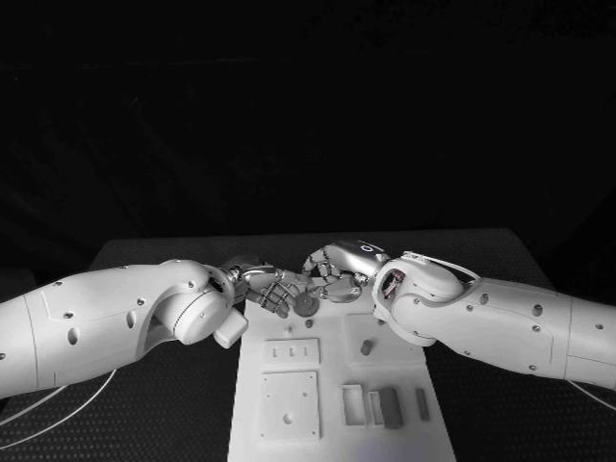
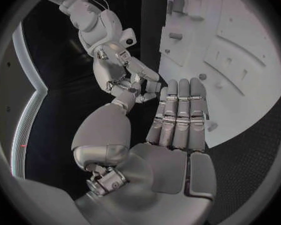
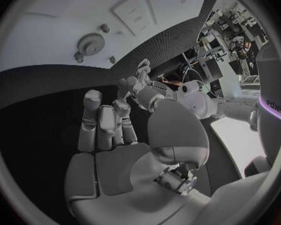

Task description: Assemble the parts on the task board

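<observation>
task board (image 1: 339, 404), a white plate, lies on the black desk (image 1: 169, 404) in the lower middle of the head view, running from the two hands down to the bottom edge. its lower right part carries a row of upright grey parts (image 1: 385, 405); a small grey peg (image 1: 367, 346) stands nearer the middle. two raised square panels sit on the board's left half, one above the other. in the right wrist view a toothed gear (image 3: 90, 43) rests flat on the board in the upper left, with small round pegs just beside it.

left robot hand (image 1: 269, 287) and right robot hand (image 1: 339, 269) meet at the far end of the board, in the centre of the head view, fingertips close together. in the left wrist view the left robot hand (image 2: 178, 120) is released, fingers straight and side by side, nothing in the palm. in the right wrist view the right robot hand (image 3: 109, 130) is partly closed, fingers bent.
</observation>
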Controlling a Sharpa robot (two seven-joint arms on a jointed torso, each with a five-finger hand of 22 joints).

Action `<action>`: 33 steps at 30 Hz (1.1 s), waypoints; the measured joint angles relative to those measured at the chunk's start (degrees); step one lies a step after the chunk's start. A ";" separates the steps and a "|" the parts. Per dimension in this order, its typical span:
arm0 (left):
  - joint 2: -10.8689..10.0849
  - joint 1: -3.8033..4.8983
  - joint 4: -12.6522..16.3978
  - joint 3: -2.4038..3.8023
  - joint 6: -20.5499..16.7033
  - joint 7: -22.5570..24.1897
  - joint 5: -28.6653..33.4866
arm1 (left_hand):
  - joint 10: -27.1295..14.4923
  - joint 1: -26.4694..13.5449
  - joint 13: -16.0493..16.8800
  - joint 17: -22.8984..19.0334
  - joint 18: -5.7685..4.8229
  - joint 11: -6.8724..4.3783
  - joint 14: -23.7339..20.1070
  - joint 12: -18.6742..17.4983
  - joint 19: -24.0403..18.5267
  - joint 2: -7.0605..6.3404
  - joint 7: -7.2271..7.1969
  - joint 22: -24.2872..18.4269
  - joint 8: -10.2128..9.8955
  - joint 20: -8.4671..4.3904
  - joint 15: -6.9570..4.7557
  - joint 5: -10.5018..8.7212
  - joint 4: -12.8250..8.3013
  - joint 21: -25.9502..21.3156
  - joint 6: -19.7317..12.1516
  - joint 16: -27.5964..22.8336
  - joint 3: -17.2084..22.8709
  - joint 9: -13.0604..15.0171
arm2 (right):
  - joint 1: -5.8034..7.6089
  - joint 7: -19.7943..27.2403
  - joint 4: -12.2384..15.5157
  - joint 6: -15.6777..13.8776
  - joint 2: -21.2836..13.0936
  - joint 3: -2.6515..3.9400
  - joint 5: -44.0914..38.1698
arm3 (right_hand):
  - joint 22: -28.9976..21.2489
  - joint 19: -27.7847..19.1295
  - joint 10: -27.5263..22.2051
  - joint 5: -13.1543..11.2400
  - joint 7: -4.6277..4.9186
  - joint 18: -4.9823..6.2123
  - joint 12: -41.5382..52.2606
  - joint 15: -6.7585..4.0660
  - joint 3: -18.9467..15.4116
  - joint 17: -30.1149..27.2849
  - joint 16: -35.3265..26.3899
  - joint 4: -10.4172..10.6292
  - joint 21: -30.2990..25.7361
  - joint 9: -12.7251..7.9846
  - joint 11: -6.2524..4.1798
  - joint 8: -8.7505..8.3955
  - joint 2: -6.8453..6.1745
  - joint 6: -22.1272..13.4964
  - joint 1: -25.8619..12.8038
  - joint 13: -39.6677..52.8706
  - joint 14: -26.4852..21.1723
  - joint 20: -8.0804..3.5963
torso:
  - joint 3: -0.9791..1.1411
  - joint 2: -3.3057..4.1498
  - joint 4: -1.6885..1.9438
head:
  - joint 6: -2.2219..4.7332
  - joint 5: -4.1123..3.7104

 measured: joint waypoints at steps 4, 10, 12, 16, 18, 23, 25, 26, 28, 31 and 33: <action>0.03 0.00 0.06 0.00 0.25 -0.32 -0.29 | 0.00 -0.13 0.04 0.08 -0.01 0.00 0.00 0.00 0.00 0.13 0.00 0.06 0.00 0.00 0.00 0.00 0.00 -0.02 0.00 0.00 0.00 0.00 | 0.00 -0.19 0.06 0.02 0.31 0.01 -0.03 | 0.00 0.00 0.00 0.00 0.00 -0.01 0.00 0.00 0.00 0.00 0.00 0.00 0.00 0.01 0.00 -0.01 0.00 0.00 0.00 0.00 0.00 0.00 | 0.00 0.01 -0.04 | -0.06 0.10; 0.05 -0.01 0.08 0.00 0.31 -0.60 -0.48 | 0.00 0.34 0.16 0.32 -0.04 0.00 0.00 0.00 0.00 0.59 0.00 0.15 -0.22 0.00 0.00 0.00 -0.32 -0.23 0.00 0.00 0.00 -0.09 | 0.00 -0.33 0.37 0.05 0.62 0.01 -0.06 | 0.00 0.00 0.00 0.00 -0.03 -0.02 0.00 0.01 0.00 0.00 0.00 0.00 0.00 0.02 0.00 -0.22 0.03 0.03 -0.04 -0.01 0.00 0.00 | 0.01 0.04 -0.11 | -0.15 0.19; 0.07 -0.01 0.08 0.00 0.31 -0.67 -0.49 | 0.00 0.34 0.20 0.39 -0.04 0.00 0.00 0.00 0.00 0.59 0.00 0.21 -0.22 0.00 0.00 0.00 -0.48 -0.23 0.00 -0.23 -0.15 -0.14 | 0.00 -0.37 0.47 0.07 0.72 0.01 -0.06 | 0.00 0.00 0.00 0.00 -0.07 -0.02 0.00 0.01 -0.01 0.00 0.00 -0.01 0.00 0.02 0.00 -0.22 0.11 0.08 -0.11 -0.01 -0.01 0.01 | 0.00 0.04 -0.11 | -0.21 0.19; 0.10 -0.01 0.08 0.00 0.27 -0.72 -0.48 | 0.00 0.34 0.22 0.44 -0.05 0.00 0.00 0.00 0.00 0.59 0.00 0.21 -0.22 0.00 0.00 0.00 -0.48 -0.23 0.00 -0.23 -0.15 -0.15 | 0.00 -0.44 0.50 0.09 0.92 0.01 -0.07 | 0.00 0.00 0.00 0.00 -0.09 -0.02 0.00 0.01 -0.01 -0.01 0.00 -0.01 0.00 0.02 0.00 -0.30 0.23 0.10 -0.24 -0.01 -0.01 0.01 | 0.03 0.04 -0.08 | -0.33 0.14; 0.07 -0.01 0.08 0.00 0.12 -0.72 -0.41 | 0.00 0.61 0.27 0.46 -0.06 0.00 0.00 0.00 0.00 0.86 0.00 0.24 -0.22 0.00 0.00 0.00 -0.74 -0.23 0.00 -0.23 -0.21 -0.21 | 0.00 -0.47 0.53 0.12 1.04 0.01 -0.08 | 0.00 -0.01 0.00 0.00 -0.09 -0.02 0.00 0.01 -0.02 -0.01 0.00 -0.02 0.00 0.02 0.00 -0.18 0.22 0.11 -0.25 -0.01 -0.01 0.01 | 0.04 0.04 -0.08 | -0.34 0.06; 0.03 -0.01 0.10 0.00 -0.41 -0.45 0.08 | 0.00 1.24 0.37 0.65 -0.06 0.00 0.00 0.00 0.00 1.50 0.00 0.35 -0.43 0.00 0.00 0.00 -1.50 -0.23 0.00 -0.23 0.08 -0.24 | 0.00 -0.55 0.49 0.15 1.55 0.01 -0.08 | 0.00 -0.01 0.00 0.00 -0.11 -0.02 0.00 0.02 -0.08 -0.01 0.00 -0.08 0.00 0.02 0.00 -0.07 0.07 0.13 -0.40 -0.01 -0.02 0.01 | 0.05 0.04 -0.09 | -0.32 -0.07; 0.02 -0.02 0.10 -0.01 -0.60 -0.31 0.36 | 0.00 1.42 0.37 0.73 -0.07 0.00 0.00 0.00 0.00 1.67 0.00 0.35 -0.43 0.00 0.00 0.00 -1.93 -0.23 0.00 -0.23 0.04 -0.30 | 0.00 -0.60 0.41 0.15 1.75 0.02 -0.08 | 0.00 -0.01 0.00 0.00 -0.10 -0.02 0.00 0.02 -0.08 -0.01 0.00 -0.08 0.00 0.03 0.00 -0.06 0.07 0.15 -0.40 -0.01 -0.02 0.01 | 0.05 0.05 -0.09 | -0.32 -0.10; 0.02 -0.02 0.10 -0.02 -0.66 -0.26 0.48 | 0.00 1.65 0.43 0.74 -0.07 0.00 0.00 0.00 0.00 1.91 0.01 0.42 -0.43 0.00 0.00 0.00 -2.00 -0.23 0.00 -0.38 0.10 -0.30 | 0.00 -0.62 0.36 0.16 1.84 0.03 -0.08 | 0.00 -0.01 0.00 0.00 -0.09 -0.02 0.00 0.02 -0.08 -0.01 0.00 -0.08 0.00 0.03 0.01 -0.05 0.07 0.18 -0.40 -0.01 -0.02 0.01 | 0.04 0.05 -0.09 | -0.32 -0.12; 0.03 -0.03 0.10 -0.03 -0.75 -0.16 0.74 | 0.00 1.85 0.51 0.89 -0.07 0.00 0.00 0.00 0.00 2.10 0.01 0.46 -0.43 0.00 0.00 0.00 -2.46 -0.23 0.00 -0.47 0.09 -0.30 | 0.00 -0.66 0.19 0.18 2.07 0.04 -0.08 | 0.00 -0.01 0.00 0.00 -0.08 -0.02 0.00 0.03 -0.08 -0.01 0.00 -0.08 0.00 0.05 0.01 -0.04 0.07 0.20 -0.40 -0.01 -0.02 0.01 | 0.04 0.06 -0.09 | -0.28 -0.13; 0.04 -0.03 0.10 -0.04 -0.83 -0.03 1.08 | 0.00 1.99 0.62 1.01 -0.08 0.00 0.00 0.00 0.00 2.71 0.02 0.53 -0.44 0.00 0.00 0.00 -2.92 -0.23 -0.01 -0.48 0.08 -0.36 | 0.00 -0.69 -0.03 0.22 2.35 0.04 -0.07 | 0.00 -0.01 0.00 0.00 -0.04 -0.04 -0.01 0.03 0.08 -0.01 0.00 -0.25 0.00 0.06 0.01 -0.04 0.06 0.31 -0.40 -0.01 -0.03 0.01 | 0.03 0.05 -0.10 | -0.32 -0.14; 0.04 -0.04 0.12 -0.06 -1.01 0.04 1.33 | 0.00 2.30 0.71 1.12 -0.08 0.00 0.00 0.00 0.00 3.15 0.06 0.62 -0.44 0.00 0.00 0.00 -3.23 -0.23 -0.06 -0.48 0.07 -0.36 | 0.01 -0.72 -0.19 0.22 2.50 0.05 -0.04 | 0.00 -0.01 0.01 0.00 -0.07 -0.05 -0.01 -0.01 0.08 -0.01 0.00 -0.25 0.00 0.13 0.01 -0.03 0.00 0.35 -0.46 -0.01 0.02 0.01 | 0.03 0.04 -0.10 | -0.35 -0.18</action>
